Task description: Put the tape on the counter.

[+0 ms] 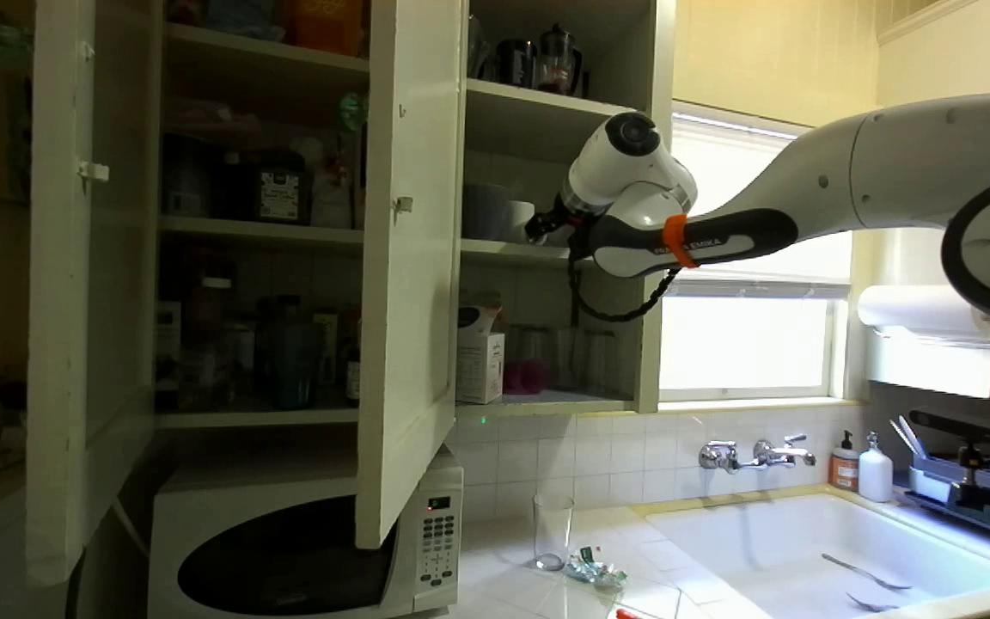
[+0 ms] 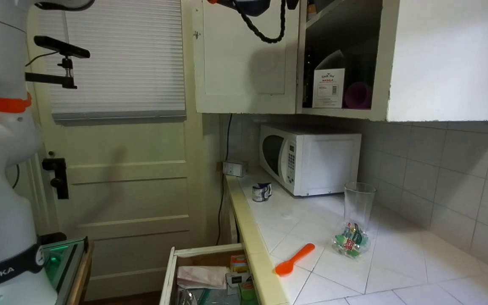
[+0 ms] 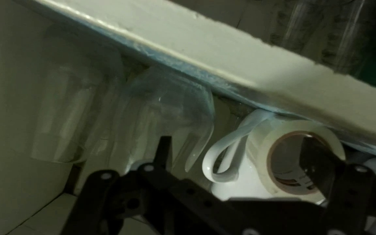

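The tape (image 3: 263,162), a roll of clear tape with a brown core, shows in the wrist view against a white mug (image 3: 220,173) inside the cupboard, close by a shelf board. My gripper (image 3: 237,143) is open. Its right finger overlaps the hole of the tape; whether it is inside the hole I cannot tell. Its left finger is past the mug handle, in front of a glass. In an exterior view the gripper (image 1: 540,227) is at the middle cupboard shelf; I cannot make out the tape there. The counter shows in both exterior views (image 1: 504,593) (image 2: 417,262).
Cupboard doors (image 1: 413,258) stand open. Clear glasses (image 3: 165,107) stand beside the mug. On the counter are a microwave (image 2: 326,163), a tall glass (image 2: 359,199), a wrapper bundle (image 2: 351,241), an orange spoon (image 2: 295,259) and a small can-like item (image 2: 262,192). An open drawer (image 2: 206,250) juts out.
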Controlling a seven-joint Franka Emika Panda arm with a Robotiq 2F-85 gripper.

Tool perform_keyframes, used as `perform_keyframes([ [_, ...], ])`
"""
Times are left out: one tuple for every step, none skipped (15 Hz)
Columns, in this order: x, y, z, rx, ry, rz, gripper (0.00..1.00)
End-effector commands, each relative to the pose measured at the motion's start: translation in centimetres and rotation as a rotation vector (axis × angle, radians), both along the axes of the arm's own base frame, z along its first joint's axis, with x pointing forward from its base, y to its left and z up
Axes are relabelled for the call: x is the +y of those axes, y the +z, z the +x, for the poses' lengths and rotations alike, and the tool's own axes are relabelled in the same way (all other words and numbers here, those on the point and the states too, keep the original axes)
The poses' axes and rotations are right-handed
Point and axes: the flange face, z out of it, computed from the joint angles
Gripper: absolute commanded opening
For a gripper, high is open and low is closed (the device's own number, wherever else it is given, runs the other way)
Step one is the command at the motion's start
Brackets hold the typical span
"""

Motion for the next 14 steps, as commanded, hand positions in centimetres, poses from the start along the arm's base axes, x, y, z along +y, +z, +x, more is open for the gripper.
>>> perform_keyframes([
  [0.4, 0.0, 1.3, -0.008, 0.009, -0.028, 1.0],
  [0.5, 0.0, 1.5, -0.007, 0.012, -0.032, 1.0],
  [0.7, 0.0, 1.7, -0.005, 0.015, -0.037, 0.92],
  [0.8, -0.1, 1.9, -0.003, 0.018, -0.043, 0.76],
  [0.9, -0.1, 2.1, -0.002, 0.021, -0.047, 0.66],
  [1.0, -0.2, 2.3, -0.001, 0.023, -0.051, 0.58],
  [1.0, -0.2, 2.4, 0.0, 0.025, -0.055, 0.49],
  [1.1, -0.2, 2.5, 0.0, 0.027, -0.057, 0.42],
  [1.2, -0.3, 2.6, 0.001, 0.028, -0.06, 0.35],
  [1.3, -0.3, 2.7, 0.002, 0.029, -0.063, 0.26],
  [1.5, -0.2, 2.5, 0.002, 0.028, -0.064, 0.19],
  [1.7, -0.1, 2.4, 0.001, 0.027, -0.066, 0.11],
  [2.1, 0.1, 2.0, -0.006, 0.027, -0.069, 0.04],
  [2.4, 0.3, 1.7, -0.01, 0.025, -0.077, 0.0],
])
